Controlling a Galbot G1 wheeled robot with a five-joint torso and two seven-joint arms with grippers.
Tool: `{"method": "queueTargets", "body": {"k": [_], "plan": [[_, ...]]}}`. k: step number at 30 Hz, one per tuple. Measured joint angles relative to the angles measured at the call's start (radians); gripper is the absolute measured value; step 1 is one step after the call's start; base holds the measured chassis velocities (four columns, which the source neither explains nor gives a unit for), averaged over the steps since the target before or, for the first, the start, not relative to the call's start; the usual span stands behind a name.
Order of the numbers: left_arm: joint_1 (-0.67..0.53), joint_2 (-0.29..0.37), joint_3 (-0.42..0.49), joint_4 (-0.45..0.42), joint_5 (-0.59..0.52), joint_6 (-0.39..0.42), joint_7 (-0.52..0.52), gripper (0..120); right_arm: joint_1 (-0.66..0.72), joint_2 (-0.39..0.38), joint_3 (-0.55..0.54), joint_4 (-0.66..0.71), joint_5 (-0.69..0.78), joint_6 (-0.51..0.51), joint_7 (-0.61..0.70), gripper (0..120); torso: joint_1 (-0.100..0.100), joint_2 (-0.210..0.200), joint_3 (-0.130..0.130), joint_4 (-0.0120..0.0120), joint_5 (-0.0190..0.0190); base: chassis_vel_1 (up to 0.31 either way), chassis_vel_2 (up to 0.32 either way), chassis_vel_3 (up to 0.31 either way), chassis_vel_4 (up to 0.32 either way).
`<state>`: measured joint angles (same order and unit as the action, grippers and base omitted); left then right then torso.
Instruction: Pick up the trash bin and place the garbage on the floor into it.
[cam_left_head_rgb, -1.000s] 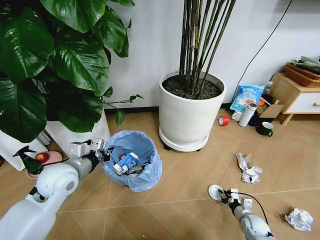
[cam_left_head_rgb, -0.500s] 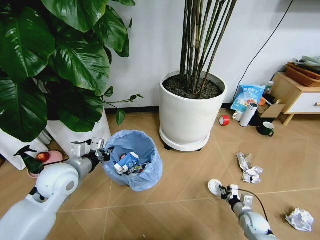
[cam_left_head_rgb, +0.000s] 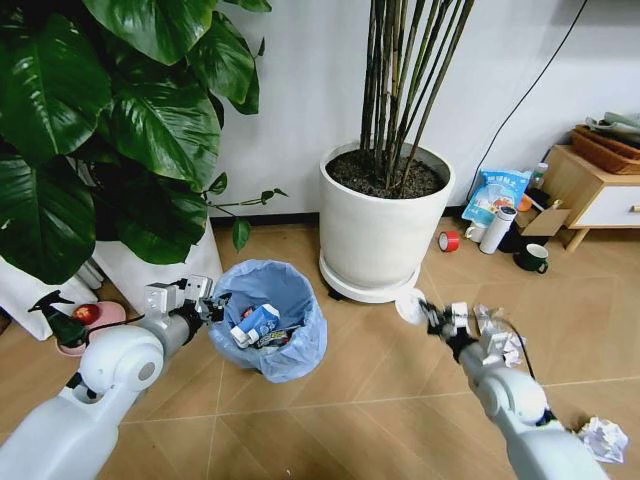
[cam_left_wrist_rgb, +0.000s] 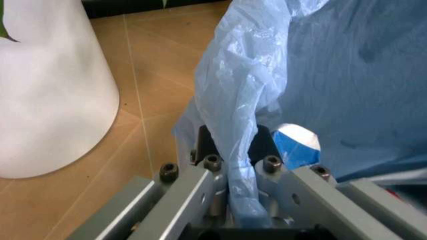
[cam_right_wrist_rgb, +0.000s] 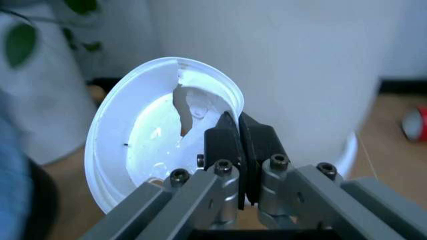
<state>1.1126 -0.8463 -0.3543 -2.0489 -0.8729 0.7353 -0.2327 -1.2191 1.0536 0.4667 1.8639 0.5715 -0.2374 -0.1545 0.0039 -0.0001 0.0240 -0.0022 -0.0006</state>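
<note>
Left gripper (cam_left_head_rgb: 212, 308) is clamped on the blue bag rim of the trash bin (cam_left_head_rgb: 268, 318), which already holds a few wrappers. Right gripper (cam_left_head_rgb: 432, 318) is closed on the white round lid (cam_left_head_rgb: 408, 306), in the air right of the bin, not yet over it. Two paper wads (cam_left_head_rgb: 497, 338) (cam_left_head_rgb: 604, 438) remain on the floor; the white planter (cam_left_head_rgb: 382, 228) stands close behind the carry path.
</note>
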Motion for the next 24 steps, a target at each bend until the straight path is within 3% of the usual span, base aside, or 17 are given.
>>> {"method": "queueTargets", "body": {"k": [5,11,13,14,17,24], "plan": [[-0.014,0.0,0.028,0.012,-0.011,0.0,-0.013,0,0.09,-0.069,-0.064,0.099,0.077,-0.055,0.002,0,0.0,0.0,0.0,-0.0002,-0.0002,0.0,0.0,0.0,0.0],[-0.029,-0.002,0.053,0.02,-0.02,0.0,-0.025,0,0.18,-0.099,-0.158,0.148,0.152,-0.084,0.028,0,0.0,0.0,0.0,0.0,-0.0003,0.0,0.0,0.0,0.0],[-0.04,-0.008,0.072,0.027,-0.033,0.0,-0.039,0,0.266,-0.108,-0.263,0.165,0.199,-0.102,0.043,0,0.0,0.0,0.0,0.0,-0.0003,0.0,0.0,0.0,0.0],[-0.04,-0.008,0.072,0.027,-0.033,0.0,-0.039,0,0.266,-0.108,-0.263,0.165,0.199,-0.102,0.043,0,0.0,0.0,0.0,0.0,-0.0003,0.0,0.0,0.0,0.0],[-0.049,-0.01,0.082,0.032,-0.042,0.0,-0.047,0,0.401,-0.094,-0.447,0.146,0.228,-0.12,0.054,0,0.0,0.0,0.0,0.0001,-0.0002,0.0,0.0,0.0,0.0],[-0.049,-0.01,0.074,0.038,-0.046,0.0,-0.049,0,0.5,-0.07,-0.628,0.101,0.213,-0.148,0.062,0,0.0,0.0,0.0,0.0001,-0.0001,0.0,0.0,0.0,0.0]]}}
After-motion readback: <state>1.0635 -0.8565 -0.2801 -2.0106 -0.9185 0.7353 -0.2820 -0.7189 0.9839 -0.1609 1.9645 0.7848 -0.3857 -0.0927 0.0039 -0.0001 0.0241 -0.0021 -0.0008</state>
